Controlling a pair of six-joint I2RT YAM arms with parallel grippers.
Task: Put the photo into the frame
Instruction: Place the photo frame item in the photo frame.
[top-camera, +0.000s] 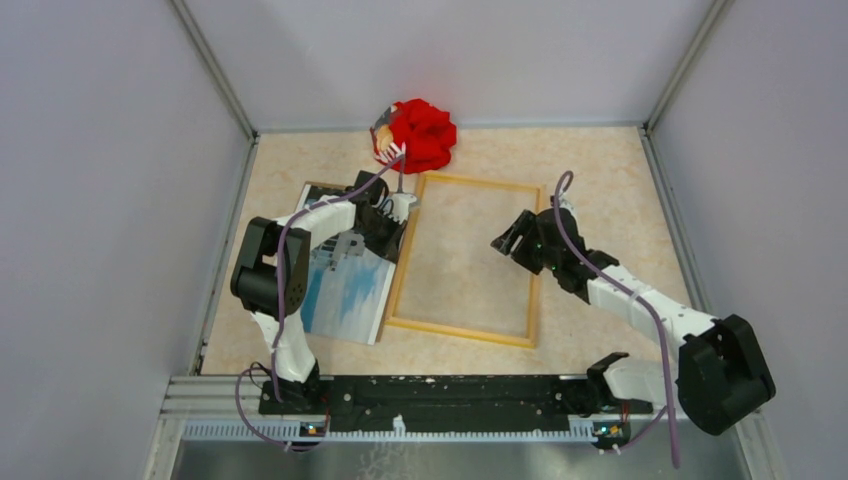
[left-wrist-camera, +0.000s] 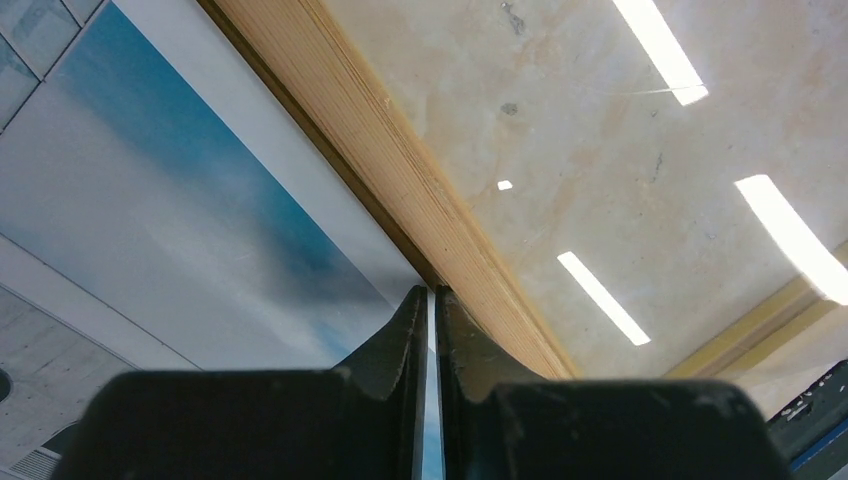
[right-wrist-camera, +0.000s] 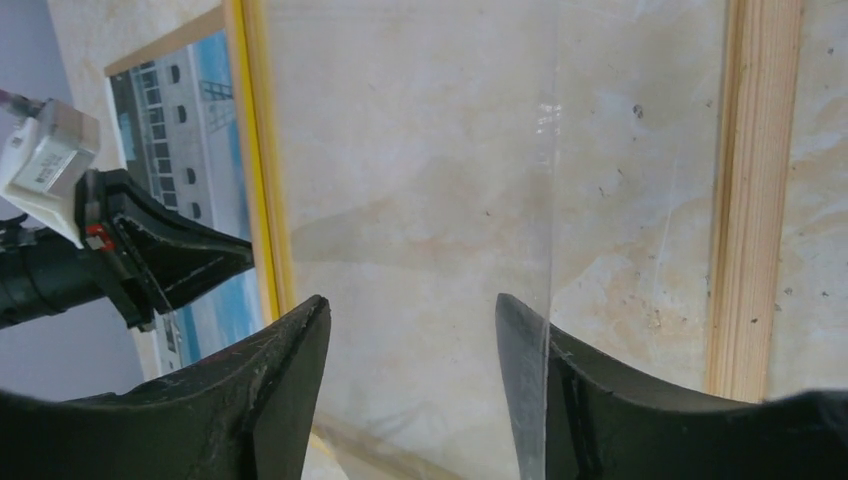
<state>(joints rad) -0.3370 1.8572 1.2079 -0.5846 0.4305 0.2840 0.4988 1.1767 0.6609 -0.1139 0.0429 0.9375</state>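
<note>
The frame (top-camera: 460, 333): I see it flat at mid-table, long axis near to far, far rail just short of a red crumpled bundle (top-camera: 425, 133), bare table (top-camera: 600, 180) open to its right. The photo (top-camera: 345, 290): face up, parallel alongside, its right edge meeting the frame's left rail, pinched there by the left gripper (left-wrist-camera: 432, 295). The right gripper (right-wrist-camera: 412, 310): jaws apart, empty, over the frame's right side.

Your photo (top-camera: 347, 290), a pale building under blue sky, lies face up just left of the thin yellow frame (top-camera: 480, 182), its right edge meeting the frame's left rail, and the frame lies flat on the bench (top-camera: 600, 170).
</note>
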